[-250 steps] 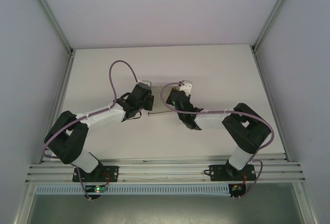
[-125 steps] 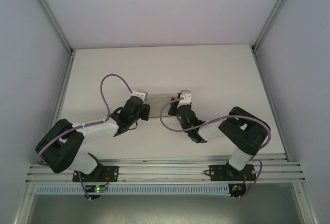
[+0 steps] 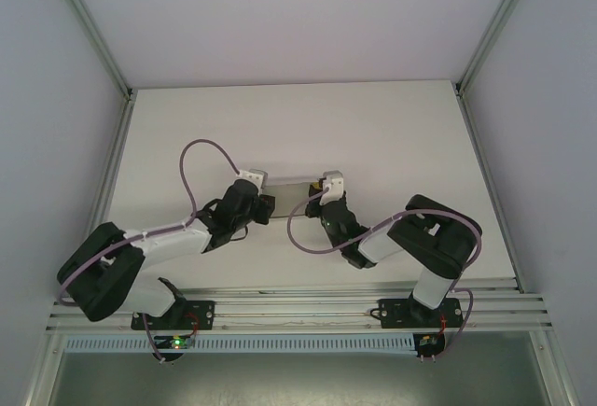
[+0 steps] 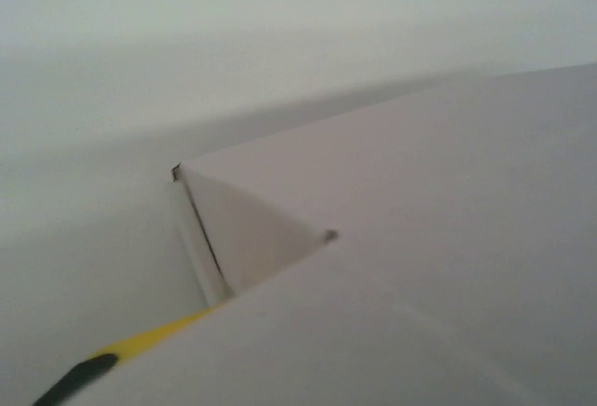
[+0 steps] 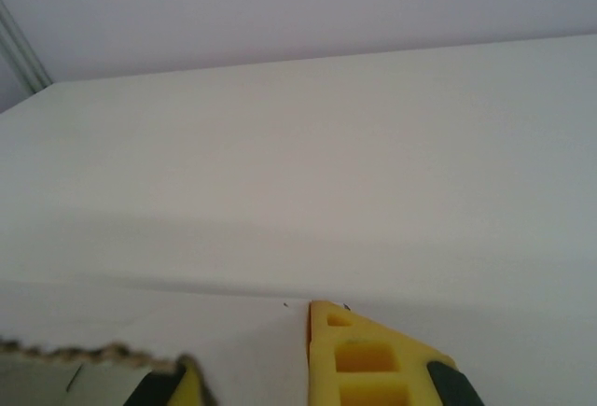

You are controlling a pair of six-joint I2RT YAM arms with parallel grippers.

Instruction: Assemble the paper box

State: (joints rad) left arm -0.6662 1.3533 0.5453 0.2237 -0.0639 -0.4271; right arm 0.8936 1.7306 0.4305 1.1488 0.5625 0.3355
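The paper box point(image 3: 291, 180) is a thin white card piece spanning the gap between my two grippers, low over the table middle. My left gripper point(image 3: 253, 179) is at its left end. In the left wrist view the card point(image 4: 438, 266) covers the jaws; a folded flap point(image 4: 244, 229) stands up from it, and one yellow finger point(image 4: 140, 341) shows at the edge. My right gripper point(image 3: 329, 183) holds the right end. In the right wrist view the card point(image 5: 140, 327) lies between the yellow fingers point(image 5: 373, 359), which are shut on it point(image 5: 250, 355).
The white table point(image 3: 392, 135) runs back to the enclosure walls, with aluminium posts point(image 3: 466, 79) at its far corners. The arm bases sit on a rail point(image 3: 298, 308) at the near edge. Purple cables point(image 3: 201, 159) loop above each wrist.
Both grippers have carried the box toward the bases and turned it from edge-on to flatter. Both arms have settled lower and a little back.
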